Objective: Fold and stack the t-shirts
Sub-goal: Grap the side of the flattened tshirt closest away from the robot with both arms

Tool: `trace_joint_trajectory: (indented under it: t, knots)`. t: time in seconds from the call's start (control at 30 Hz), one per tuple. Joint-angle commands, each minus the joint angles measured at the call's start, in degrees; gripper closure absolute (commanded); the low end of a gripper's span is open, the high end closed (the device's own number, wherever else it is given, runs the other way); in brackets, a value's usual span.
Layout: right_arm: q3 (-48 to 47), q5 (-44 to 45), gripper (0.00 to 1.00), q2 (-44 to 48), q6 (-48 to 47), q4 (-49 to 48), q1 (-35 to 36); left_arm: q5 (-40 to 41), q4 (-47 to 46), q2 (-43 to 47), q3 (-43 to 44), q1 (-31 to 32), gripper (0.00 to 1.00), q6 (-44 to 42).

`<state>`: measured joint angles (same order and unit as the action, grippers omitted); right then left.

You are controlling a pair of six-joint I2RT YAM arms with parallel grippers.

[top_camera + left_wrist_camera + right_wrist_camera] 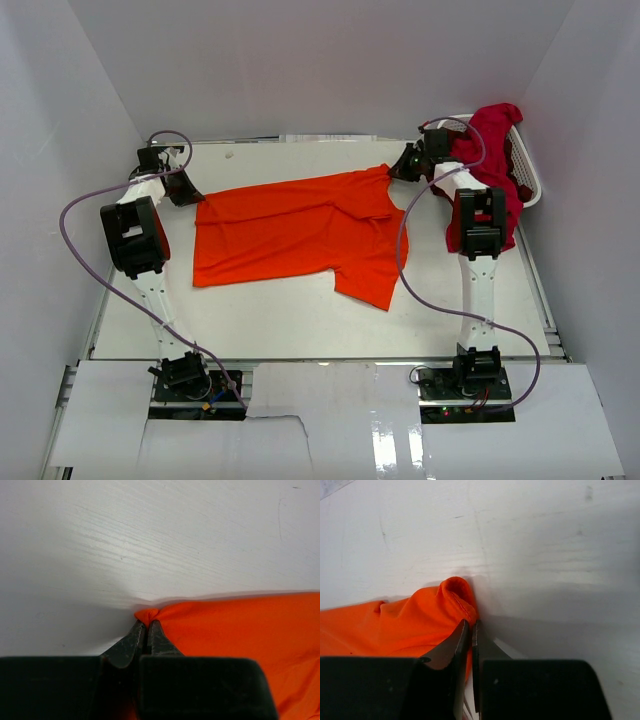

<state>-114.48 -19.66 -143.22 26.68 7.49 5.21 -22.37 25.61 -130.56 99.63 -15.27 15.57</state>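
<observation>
Spreading over the middle of the flat white counter (300, 320), the bright orange cloth t-shirt (290, 235) lies opened out flat, its length running left to right and one sleeve pointing toward the near edge. Bare counter runs along the whole near side, and a narrower band is free between the shirt and the back wall. The white plastic laundry basket (531, 188) sits in the far right corner against the side wall. A crimson red cloth t-shirt (495, 130) is heaped in it and spills over its rim, hanging down behind the right arm (480, 225). Both arms reach forward from their bases, the left arm (135, 235) along the left edge, each bent down to a far corner of the orange shirt. The left claw (188, 193) is closed, pinching the shirt's far left corner at counter level. The right claw (402, 168) is closed too, its tips nipping a rolled hem at the shirt's far right end.
</observation>
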Motion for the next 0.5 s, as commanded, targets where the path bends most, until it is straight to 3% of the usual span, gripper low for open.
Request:
trace_joint_trajectory:
  t: [0.0,0.23,0.3,0.33,0.47]
  knots:
    - [2.59,6.38,0.92,5.14,-1.63,1.65,-2.40,1.45,1.38,0.66,-1.20,-0.55,0.96,-0.19]
    - [2.24,7.53,0.92,6.81,-2.33,1.74,-4.25,1.10,1.03,0.66,-0.93,-0.47,0.96,-0.02]
    - [0.40,6.22,0.80,5.85,-3.03,1.74,-4.33,0.75,1.11,0.40,-0.50,-0.47,0.96,-0.10]
    - [-0.48,5.43,0.62,5.32,-3.21,1.83,-4.33,0.58,1.11,0.31,-0.41,-0.55,0.96,-0.10]
    - [-4.27,3.66,0.38,4.08,-4.44,3.59,-4.25,0.22,1.11,-0.30,0.56,-0.38,0.96,0.16]
